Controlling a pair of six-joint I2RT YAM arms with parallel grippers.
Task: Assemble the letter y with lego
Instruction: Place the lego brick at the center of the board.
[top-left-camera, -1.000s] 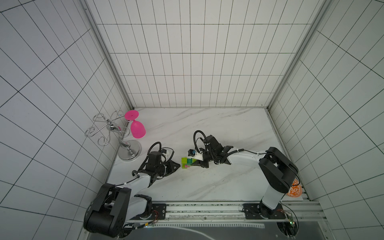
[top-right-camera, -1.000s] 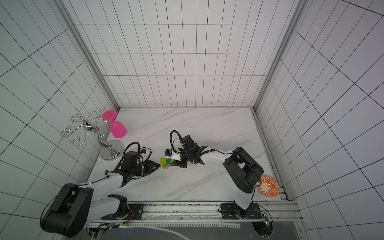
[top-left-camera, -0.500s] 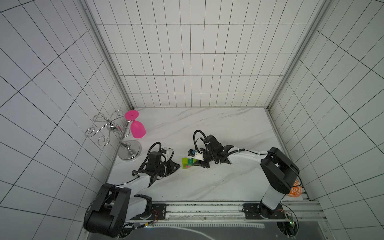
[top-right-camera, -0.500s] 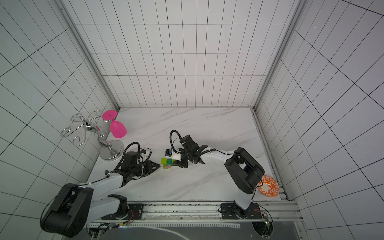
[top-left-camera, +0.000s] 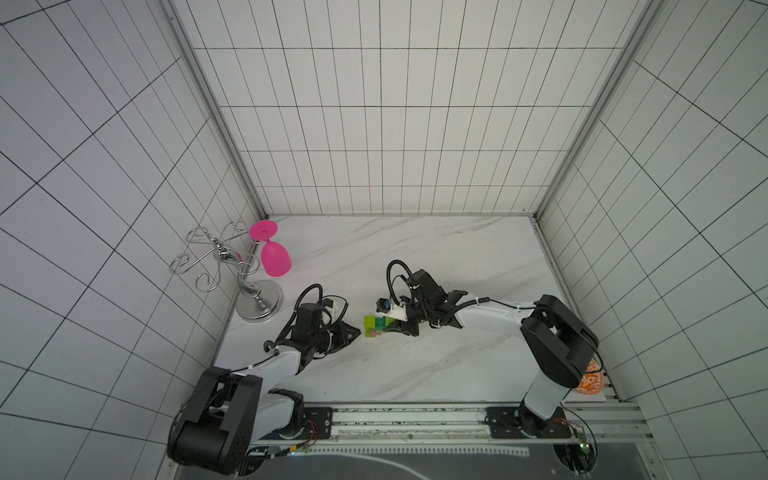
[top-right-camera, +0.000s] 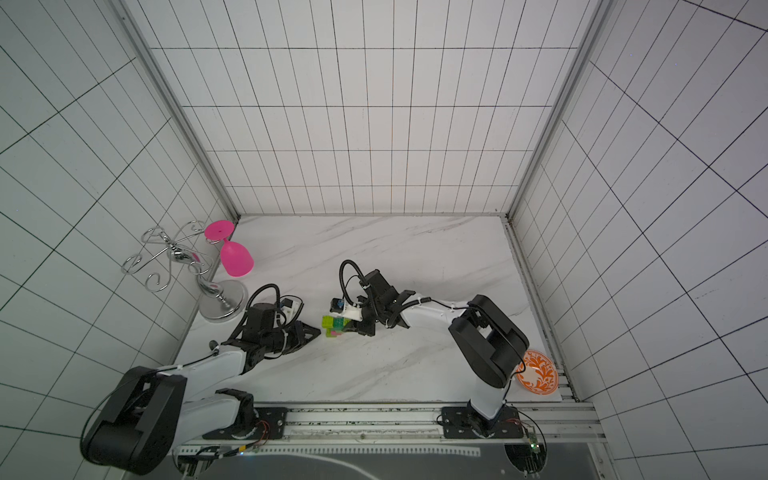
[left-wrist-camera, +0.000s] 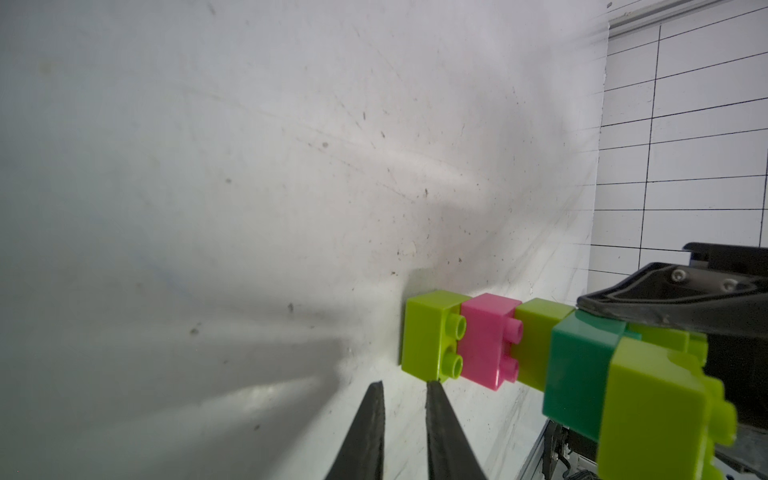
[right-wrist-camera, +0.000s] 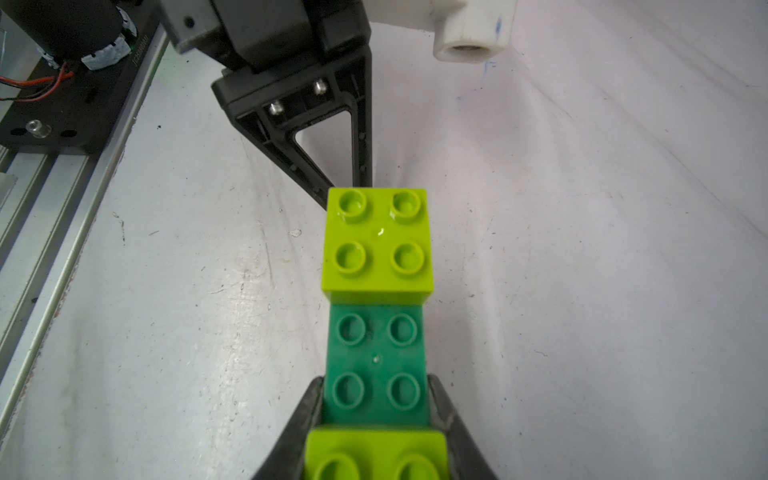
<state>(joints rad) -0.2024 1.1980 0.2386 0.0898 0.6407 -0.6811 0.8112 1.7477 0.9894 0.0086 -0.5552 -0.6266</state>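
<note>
Right gripper (top-left-camera: 389, 328): clamped on letter y (top-left-camera: 372, 325), reaching in from the right. Left gripper (top-left-camera: 355, 333): low over the marble table (top-left-camera: 436, 374), tips aimed right, just beside the letter's left end, nothing held. Letter y lies between the 2 grippers, left of table centre, in the near half. Other items, in both top views: pink goblet (top-left-camera: 275, 261) hung upside down on chrome rack (top-left-camera: 259, 307), far left; orange patterned plate (top-right-camera: 539, 372), near right corner.

Top view, second listing: right gripper (top-right-camera: 348, 329), letter y (top-right-camera: 333, 325), left gripper (top-right-camera: 317, 331), same arrangement.

Left wrist view: left gripper (left-wrist-camera: 404, 385), 2 fingers a narrow gap apart, empty. 1 fingertip sits at the corner of the end lime brick (left-wrist-camera: 428, 336); contact cannot be told. Stem order from that end: lime, pink brick (left-wrist-camera: 486, 340), lime, then dark green brick (left-wrist-camera: 582, 370) as crossbar, carrying a lime tip (left-wrist-camera: 656, 411). Right gripper finger (left-wrist-camera: 673, 297) lies against the crossbar.

Right wrist view: right gripper (right-wrist-camera: 376, 415), 2 fingers tight on both long sides of dark green brick (right-wrist-camera: 376, 361). 1 lime tip (right-wrist-camera: 378, 245) sits at the end away from the wrist, 1 at the wrist end (right-wrist-camera: 374, 455). Left gripper (right-wrist-camera: 351, 183) stands just beyond the outer tip.
</note>
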